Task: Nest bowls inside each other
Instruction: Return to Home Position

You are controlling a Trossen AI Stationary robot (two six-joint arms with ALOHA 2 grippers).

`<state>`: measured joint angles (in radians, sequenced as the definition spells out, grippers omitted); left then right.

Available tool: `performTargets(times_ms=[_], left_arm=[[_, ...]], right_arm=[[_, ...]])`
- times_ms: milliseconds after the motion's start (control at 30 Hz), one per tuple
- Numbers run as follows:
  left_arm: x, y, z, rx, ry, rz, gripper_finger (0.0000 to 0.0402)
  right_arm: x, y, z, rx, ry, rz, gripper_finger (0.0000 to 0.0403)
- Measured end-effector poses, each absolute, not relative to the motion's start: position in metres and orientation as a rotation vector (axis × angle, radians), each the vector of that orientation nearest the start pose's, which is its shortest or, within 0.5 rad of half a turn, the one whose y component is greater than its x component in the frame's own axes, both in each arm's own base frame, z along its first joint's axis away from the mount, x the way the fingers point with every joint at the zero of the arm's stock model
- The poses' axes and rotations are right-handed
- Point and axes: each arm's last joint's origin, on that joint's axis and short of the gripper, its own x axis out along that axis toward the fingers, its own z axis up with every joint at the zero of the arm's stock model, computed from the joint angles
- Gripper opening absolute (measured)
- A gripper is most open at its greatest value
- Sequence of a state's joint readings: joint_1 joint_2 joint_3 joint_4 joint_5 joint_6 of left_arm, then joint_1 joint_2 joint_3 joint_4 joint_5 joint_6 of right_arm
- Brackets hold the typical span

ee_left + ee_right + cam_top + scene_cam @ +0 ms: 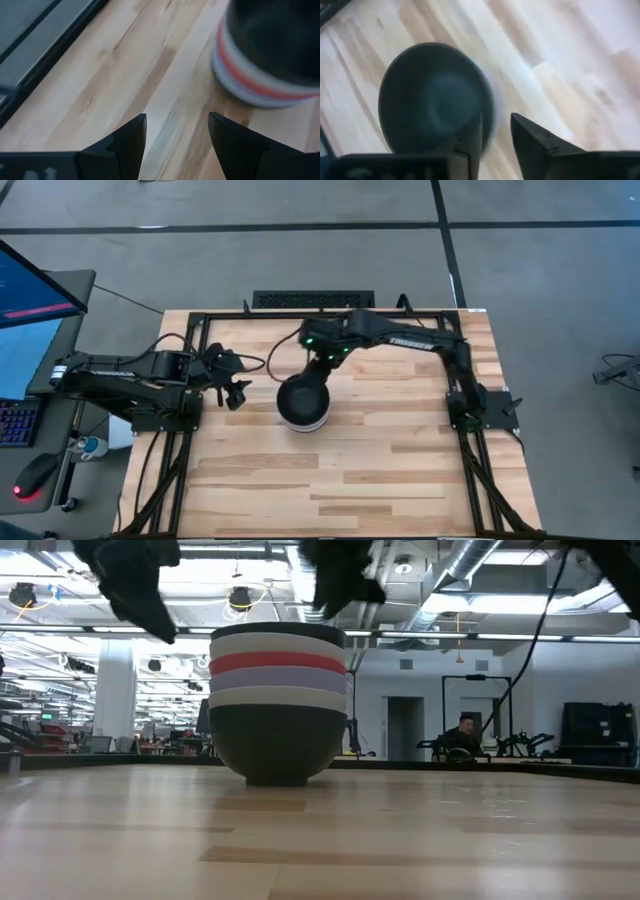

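Six bowls sit nested in one stack (pixel 305 405) at the table's middle, its base on the wood. In the low view the stack (pixel 278 705) reads from the bottom black, white, light blue, red, white, with a black bowl on top. My right gripper (pixel 322 366) hovers open just above the stack's far rim, and its wrist view looks down into the top black bowl (pixel 432 97). My left gripper (pixel 238 393) is open, raised, left of the stack (pixel 270 55) and apart from it. In the low view both grippers (pixel 150 610) (pixel 345 590) hang above rim height.
Black frame rails (pixel 200 370) run along the table's left, right and far sides. A dark vent (pixel 313 299) lies past the far edge. A monitor, keyboard and mouse (pixel 38 472) stand left of the table. A person (pixel 462 735) sits far back in the room. Bare wood lies toward the near edge.
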<state>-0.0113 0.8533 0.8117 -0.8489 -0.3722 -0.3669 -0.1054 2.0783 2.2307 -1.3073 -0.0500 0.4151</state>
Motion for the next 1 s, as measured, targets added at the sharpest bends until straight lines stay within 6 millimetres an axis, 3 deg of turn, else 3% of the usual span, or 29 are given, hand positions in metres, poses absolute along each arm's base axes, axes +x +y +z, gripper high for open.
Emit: performTargets(times_ms=[100,233,300,367,500,567,667,800,900,1000], left_arm=[[0.158,0.008,0.292,-0.169,0.73,0.442,0.0206],[0.155,0.008,0.346,-0.144,0.504,0.394,0.0206],[0.142,0.01,0.382,-0.114,0.315,0.41,0.0206],[0.122,0.012,0.417,-0.128,0.105,0.462,0.0206],[0.079,0.014,0.446,-0.267,-0.054,0.529,0.0206],[0.06,0.014,0.447,-0.308,-0.078,0.524,0.0206],[0.038,0.016,0.445,-0.314,-0.111,0.57,0.0206],[0.022,0.02,0.429,-0.322,-0.235,0.729,0.0206],[0.027,0.015,0.405,-0.202,-0.417,0.541,0.0206],[0.026,0.009,0.37,-0.057,-0.67,0.339,0.0206]], right_arm=[[0.388,-0.036,0.383,0.383,1.046,-0.281,0.0153],[0.32,-0.023,0.453,0.162,0.864,-0.298,0.0174],[0.281,-0.019,0.475,0.043,0.851,-0.321,0.018],[0.243,-0.01,0.49,0.102,0.838,-0.363,0.0182],[0.178,0.004,0.517,0.197,0.644,-0.514,0.018],[0.147,0.008,0.526,0.171,0.573,-0.505,0.018],[0.116,0.013,0.528,0.144,0.535,-0.4,0.0182],[0.107,0.033,0.539,-0.086,0.264,-0.06,0.0185],[0.095,0.045,0.531,-0.302,0.017,0.234,0.0184],[0.081,0.042,0.497,-0.252,-0.072,0.257,0.0181]])
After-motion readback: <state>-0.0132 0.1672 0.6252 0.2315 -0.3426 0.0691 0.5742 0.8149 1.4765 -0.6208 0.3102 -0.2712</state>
